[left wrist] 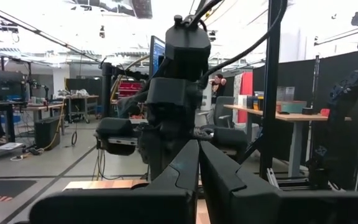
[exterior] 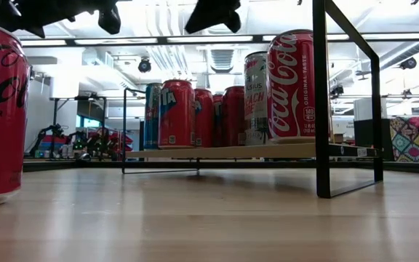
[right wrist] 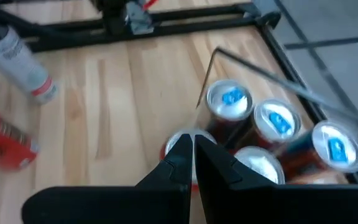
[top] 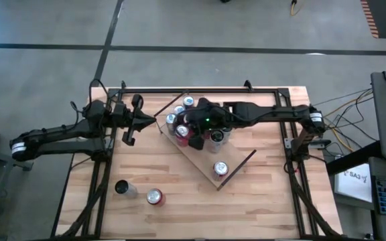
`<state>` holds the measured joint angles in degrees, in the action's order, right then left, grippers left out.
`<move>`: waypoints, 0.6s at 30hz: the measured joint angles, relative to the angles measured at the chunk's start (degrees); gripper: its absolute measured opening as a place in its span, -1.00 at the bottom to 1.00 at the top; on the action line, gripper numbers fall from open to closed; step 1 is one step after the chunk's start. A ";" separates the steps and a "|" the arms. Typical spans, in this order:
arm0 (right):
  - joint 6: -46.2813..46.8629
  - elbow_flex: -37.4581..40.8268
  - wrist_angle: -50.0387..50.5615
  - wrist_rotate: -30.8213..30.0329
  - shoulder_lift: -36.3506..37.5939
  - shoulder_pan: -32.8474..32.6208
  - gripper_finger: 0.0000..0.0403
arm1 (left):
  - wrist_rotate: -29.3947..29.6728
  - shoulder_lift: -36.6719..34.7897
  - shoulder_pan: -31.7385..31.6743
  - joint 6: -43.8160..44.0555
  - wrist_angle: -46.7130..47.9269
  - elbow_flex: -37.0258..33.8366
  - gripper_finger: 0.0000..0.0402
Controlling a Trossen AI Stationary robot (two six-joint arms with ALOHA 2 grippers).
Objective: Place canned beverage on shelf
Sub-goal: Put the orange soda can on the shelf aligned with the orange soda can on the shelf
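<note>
Grey workshop floor surrounds a plank-topped bench (top: 260,194) edged by a black frame, with desks and screens in the room beyond. Angled across the middle of the bench lies the shelf (top: 203,169), a light-wood board with thin dark rails, raised a little off the planks in the low view. A cluster of upright cans (top: 179,119) fills its far end, and a single can (top: 220,168) stands alone nearer its front corner.

Both arms reach in from the sides. The right gripper (top: 194,137) hangs over the cluster, its fingers (right wrist: 213,163) pressed together and holding nothing. The left gripper (top: 130,140) waits beside the shelf, above bare planks, fingers (left wrist: 225,177) likewise closed and empty.

Two drinks remain off the shelf near the front left of the bench: a silver can (top: 124,189) and a red can (top: 154,197), just beside each other, the silver one apparently lying on its side in the right wrist view, the red one upright.

Judging by look, either one is a rigid, smooth metal cylinder, moderately heavy if full, prone to rolling while on its side and to denting under a hard squeeze. The best hold is probably across the middle of the body, fingers spread wide first, so it can be stood upright in the free space.
</note>
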<state>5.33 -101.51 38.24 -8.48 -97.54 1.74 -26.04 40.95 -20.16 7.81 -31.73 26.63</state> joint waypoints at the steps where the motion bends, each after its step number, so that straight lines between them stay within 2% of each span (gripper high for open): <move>1: 0.01 0.00 -1.28 -0.51 -0.47 0.00 -0.95 | 0.00 -0.02 0.00 0.02 0.01 0.00 -1.00; 18: 4.19 -0.39 -17.90 -0.77 -8.66 2.34 -0.96 | -0.47 -2.79 0.00 0.25 1.13 0.00 -1.00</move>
<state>9.52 -101.91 20.34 -9.26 -106.21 4.07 -26.51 38.16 -20.16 8.06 -30.60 26.63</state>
